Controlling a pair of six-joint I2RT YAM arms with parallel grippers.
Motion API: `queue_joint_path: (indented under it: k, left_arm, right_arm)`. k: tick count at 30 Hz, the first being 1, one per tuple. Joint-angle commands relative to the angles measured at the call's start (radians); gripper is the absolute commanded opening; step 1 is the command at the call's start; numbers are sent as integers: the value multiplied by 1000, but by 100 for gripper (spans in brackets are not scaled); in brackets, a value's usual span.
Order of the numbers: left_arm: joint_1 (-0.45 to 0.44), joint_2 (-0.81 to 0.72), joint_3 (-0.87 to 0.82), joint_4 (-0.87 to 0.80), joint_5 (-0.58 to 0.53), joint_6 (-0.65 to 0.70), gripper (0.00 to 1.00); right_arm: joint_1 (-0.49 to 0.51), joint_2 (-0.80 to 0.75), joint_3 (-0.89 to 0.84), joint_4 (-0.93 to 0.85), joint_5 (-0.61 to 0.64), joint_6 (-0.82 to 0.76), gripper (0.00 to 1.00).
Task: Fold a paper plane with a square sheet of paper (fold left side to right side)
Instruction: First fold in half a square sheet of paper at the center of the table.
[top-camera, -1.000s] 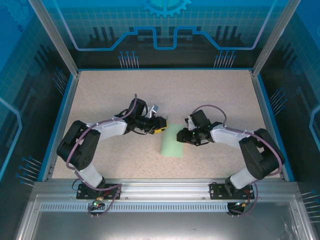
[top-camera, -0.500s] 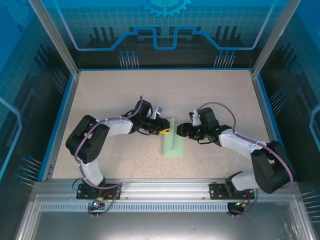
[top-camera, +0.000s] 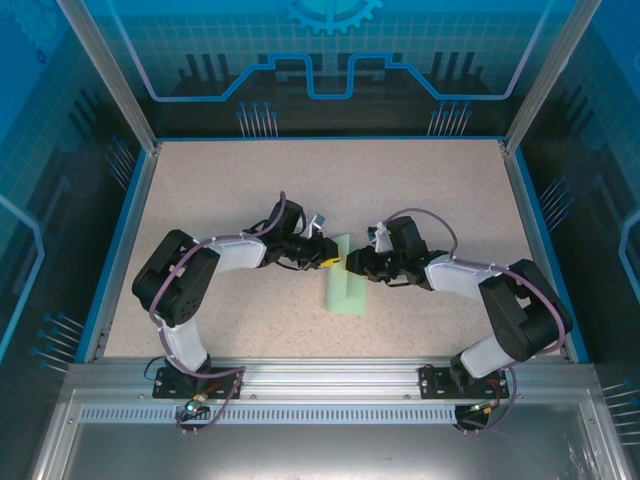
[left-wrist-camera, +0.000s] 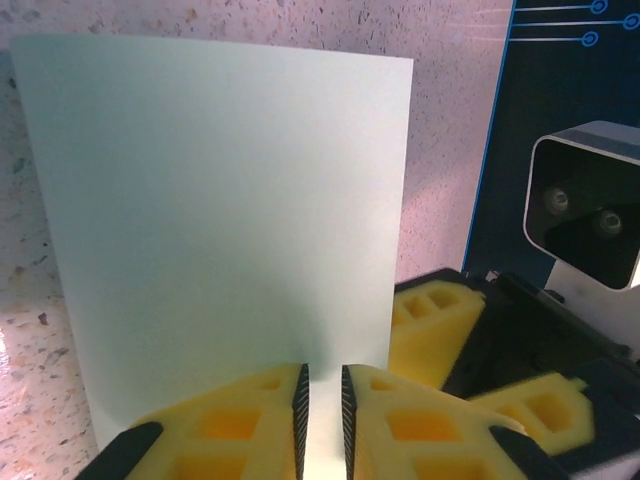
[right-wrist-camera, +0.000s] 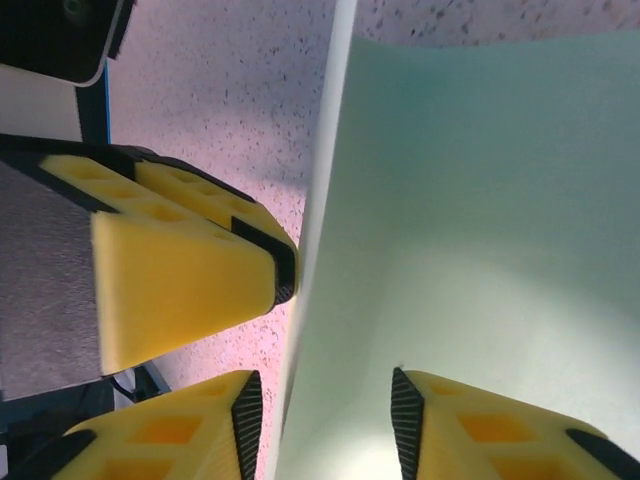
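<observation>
The square sheet of paper (top-camera: 345, 292) lies mid-table as a pale green strip, folded in half, with its far end lifted between the two grippers. My left gripper (top-camera: 332, 262) reaches it from the left. In the left wrist view its jaws (left-wrist-camera: 322, 420) are nearly together, with the paper (left-wrist-camera: 220, 200) filling the narrow gap and rising in front. My right gripper (top-camera: 356, 265) faces it from the right and stands open (right-wrist-camera: 320, 425), straddling the raised edge of the paper (right-wrist-camera: 480, 200). A left finger (right-wrist-camera: 180, 270) touches that edge from the other side.
Speckled beige tabletop (top-camera: 250, 190) surrounds the paper, bounded by a blue rim and the cage walls (top-camera: 530, 200). Both arms bend inward from their bases at the near edge. The two sets of fingertips are very close together over the paper's far end.
The left gripper moved lower and narrowed its jaws at the paper's far end. The right gripper has slid left until its open jaws straddle the raised edge next to the left fingers.
</observation>
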Motion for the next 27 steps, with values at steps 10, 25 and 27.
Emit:
queue_joint_path:
  k: [10, 25, 27]
  left_arm:
    - [-9, -114, 37, -248, -163, 130, 42]
    - [-83, 61, 153, -389, -225, 167, 54]
    - [-90, 79, 165, -411, -245, 171, 53]
  right_arm:
    - [10, 21, 84, -270, 155, -101, 0]
    - [11, 63, 97, -319, 187, -115, 3]
    - [11, 63, 98, -320, 187, -117, 4]
